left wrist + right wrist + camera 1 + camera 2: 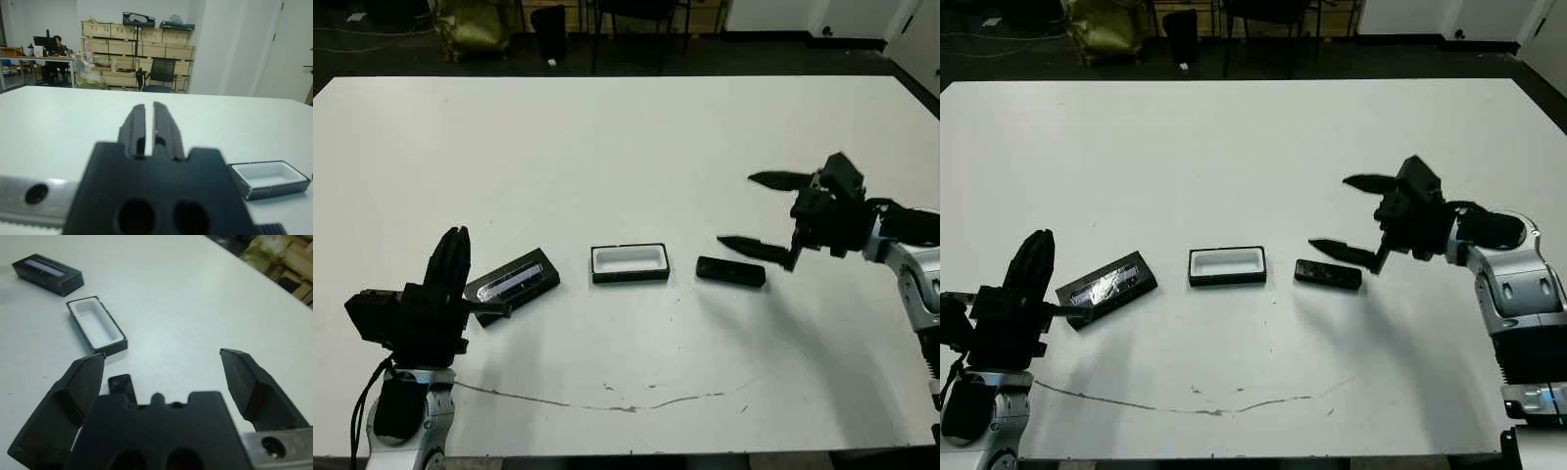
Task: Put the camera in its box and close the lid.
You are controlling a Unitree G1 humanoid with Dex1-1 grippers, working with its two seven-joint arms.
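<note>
The camera [731, 271], a slim black bar, lies flat on the white table just right of the box [629, 262]. That box is a shallow black tray with a white lining, and nothing is in it. The lid [514, 282], black with a glossy strip, rests at an angle to the left of the box. My right gripper [738, 210] hovers open above the camera, its lower finger over the bar. In the right wrist view the camera [121, 384] is partly hidden behind the gripper body. My left gripper [450, 264] stands shut beside the lid's left end, holding nothing.
A thin dark crack line [607, 403] runs along the table near its front edge. Beyond the far edge stand chairs and a yellow bag [470, 24] on the floor. In the left wrist view, shelves of boxes and a seated person [57, 46] show far off.
</note>
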